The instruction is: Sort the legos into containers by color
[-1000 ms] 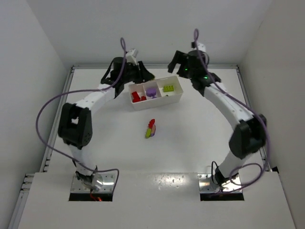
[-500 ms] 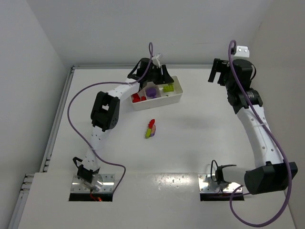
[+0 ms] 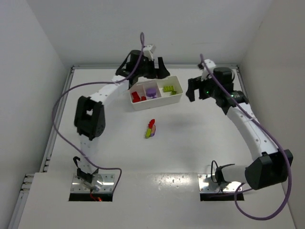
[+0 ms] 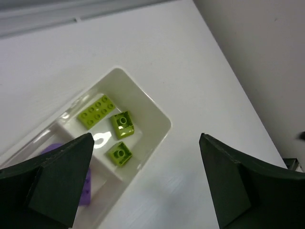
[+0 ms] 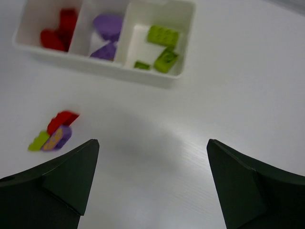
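Observation:
The white tray (image 3: 157, 102) lies at the back centre with its three containers. Red legos (image 3: 138, 96) fill the left one, purple legos (image 3: 151, 92) the middle, lime legos (image 3: 167, 88) the right. A loose clump of red, purple and lime legos (image 3: 151, 129) rests on the table in front. My left gripper (image 3: 159, 71) hovers open and empty over the tray's right end. In its wrist view three lime bricks (image 4: 123, 125) lie in the end compartment (image 4: 164, 119). My right gripper (image 3: 196, 93) hangs open and empty to the right of the tray.
White walls close in the table on the left, back and right. From the right wrist I see the tray (image 5: 95, 67) at the top and the loose clump (image 5: 52, 133) at the left, with bare table under the open right gripper (image 5: 152, 141).
The left gripper moved rightward along the tray's back and opened over the lime end. The right arm swung out to the far right, then back toward the tray's right side.

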You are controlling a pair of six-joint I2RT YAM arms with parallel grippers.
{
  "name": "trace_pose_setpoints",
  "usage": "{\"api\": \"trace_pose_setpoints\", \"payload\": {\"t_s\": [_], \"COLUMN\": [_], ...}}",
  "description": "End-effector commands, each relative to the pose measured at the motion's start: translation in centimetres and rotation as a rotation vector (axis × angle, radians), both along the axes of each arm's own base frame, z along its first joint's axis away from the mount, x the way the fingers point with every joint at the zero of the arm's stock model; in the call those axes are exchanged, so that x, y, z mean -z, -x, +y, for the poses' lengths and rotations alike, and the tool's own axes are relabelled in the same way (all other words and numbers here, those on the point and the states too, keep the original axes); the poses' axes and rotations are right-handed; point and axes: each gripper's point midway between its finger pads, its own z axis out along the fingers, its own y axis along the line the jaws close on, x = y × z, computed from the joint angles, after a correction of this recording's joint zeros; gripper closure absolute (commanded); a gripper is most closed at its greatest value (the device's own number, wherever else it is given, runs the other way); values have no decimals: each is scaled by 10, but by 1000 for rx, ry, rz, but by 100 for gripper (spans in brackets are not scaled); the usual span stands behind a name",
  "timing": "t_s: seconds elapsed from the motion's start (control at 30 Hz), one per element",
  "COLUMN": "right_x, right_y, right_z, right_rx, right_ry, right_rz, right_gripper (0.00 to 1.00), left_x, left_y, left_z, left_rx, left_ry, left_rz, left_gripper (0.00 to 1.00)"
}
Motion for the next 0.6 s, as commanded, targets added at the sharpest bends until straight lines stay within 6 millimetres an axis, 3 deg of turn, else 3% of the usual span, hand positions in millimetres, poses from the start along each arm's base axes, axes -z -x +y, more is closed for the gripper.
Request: {"api": "trace_pose_setpoints", "payload": {"t_s": [0.0,0.1,0.17,0.27,0.33,0.37,0.5,0.57], "right_x": [45,70,91,105,108,115,129,139], "right_y": [27,44,49,58,67,67,77,86], "right_z": [63,104,123,157,177,180,194,198], "right_rx": [-308,-516,-619,-845,-1028,-1087,-1412,-1542], "right_ry": [72,159,182,244,281,301,438,430], "right_rz": [58,52,74,27,-72,-95,-312,-331], "right_gripper": [5,5,5,5,5,5,5,5], "left_x": [-111,-111,-104,-86,-89,-87,-67,-61], "left_y": [21,51,67,97,123,126,153,158], "left_z": [67,116,138,181,188,202,221,228], "left_rx": [-119,-157,-153,-104,-22,-22,11,3], "left_ry": [6,-12,-26,-76,-76,-93,-52,-37], "left_rz": [-221,-194,-167,-148,-155,-164,-73,-50], "left_gripper": [0,0,0,0,0,0,0,0]}}
